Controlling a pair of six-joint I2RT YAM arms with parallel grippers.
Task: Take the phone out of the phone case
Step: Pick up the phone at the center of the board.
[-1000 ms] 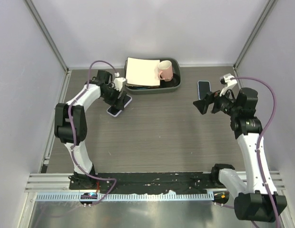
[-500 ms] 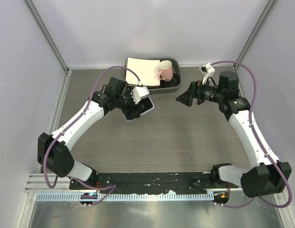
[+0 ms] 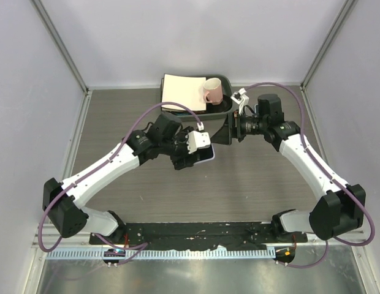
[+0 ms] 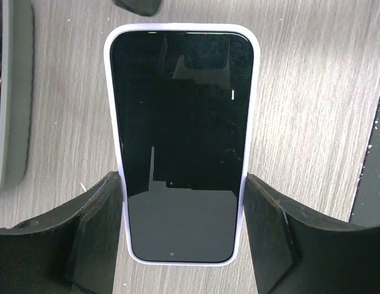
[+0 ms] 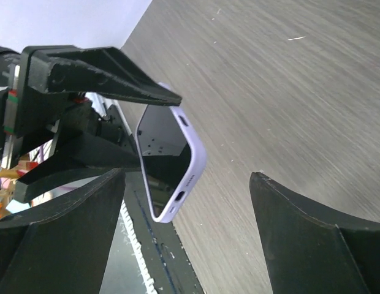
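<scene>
- The left gripper (image 4: 184,202) pinches the black-screened smartphone (image 4: 181,122) across its long sides; both black fingers (image 4: 98,226) press on the lavender phone case (image 5: 196,160).
- The phone sits fully inside the case, which wraps all four edges.
- The phone is held tilted over the middle of the grey wood-grain table (image 3: 251,184), screen up in the left wrist view.
- The screen is dark and shows only reflections.
- The right gripper (image 3: 220,133) is spread wide, apart from the phone and facing its cut-out end.
- Behind the grippers, a dark grey tray (image 3: 222,111) holds a beige flat pad (image 3: 182,92) and a pink mug (image 3: 212,92).
</scene>
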